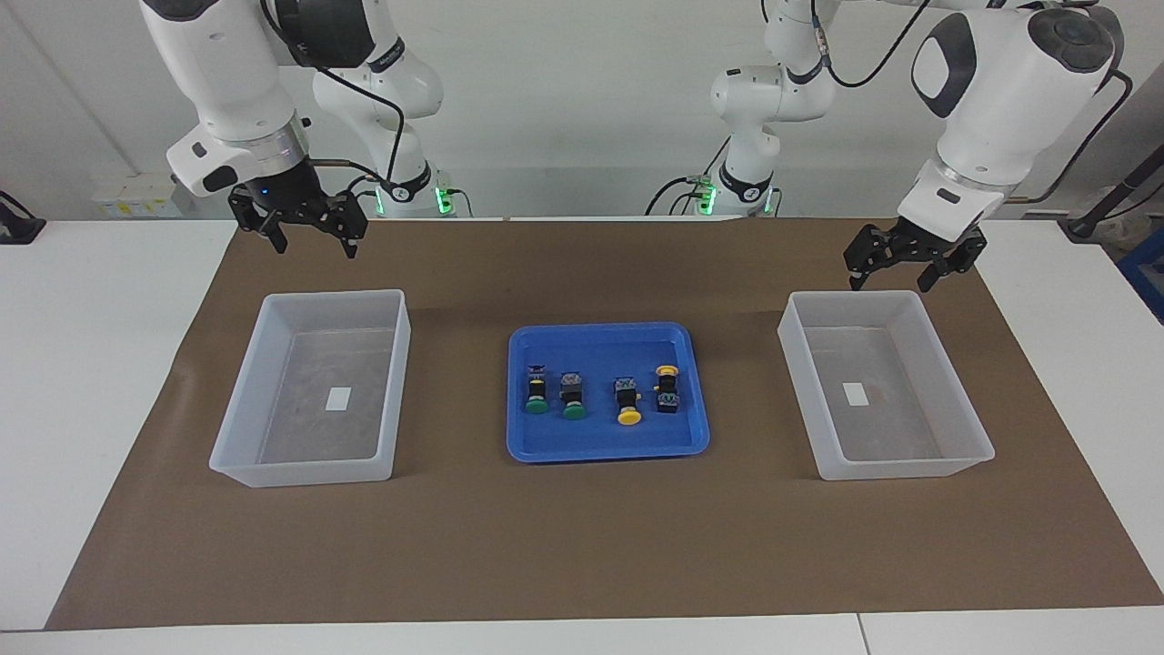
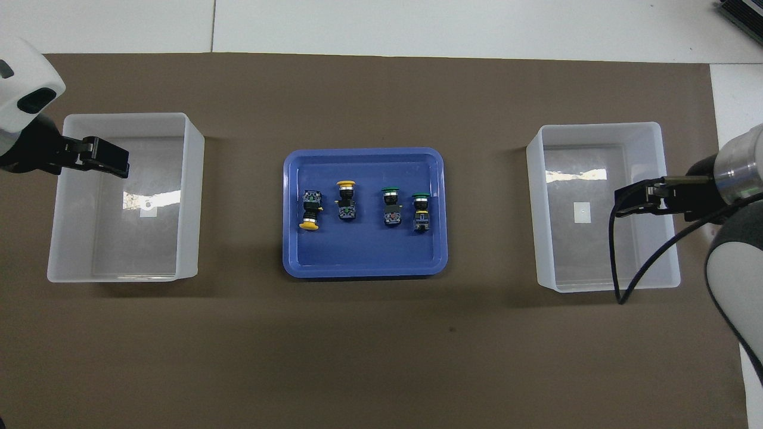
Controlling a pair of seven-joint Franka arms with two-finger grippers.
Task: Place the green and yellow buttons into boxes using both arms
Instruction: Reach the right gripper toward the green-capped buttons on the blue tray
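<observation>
Two green buttons and two yellow buttons lie in a row in the blue tray at the table's middle. The overhead view shows the green ones and the yellow ones too. One translucent box stands at the right arm's end and one at the left arm's end. Both hold only a white label. My right gripper hangs open and empty over its box. My left gripper hangs open and empty over the other box.
A brown mat covers the white table under the tray and both boxes. The arms' bases stand at the mat's edge nearest the robots.
</observation>
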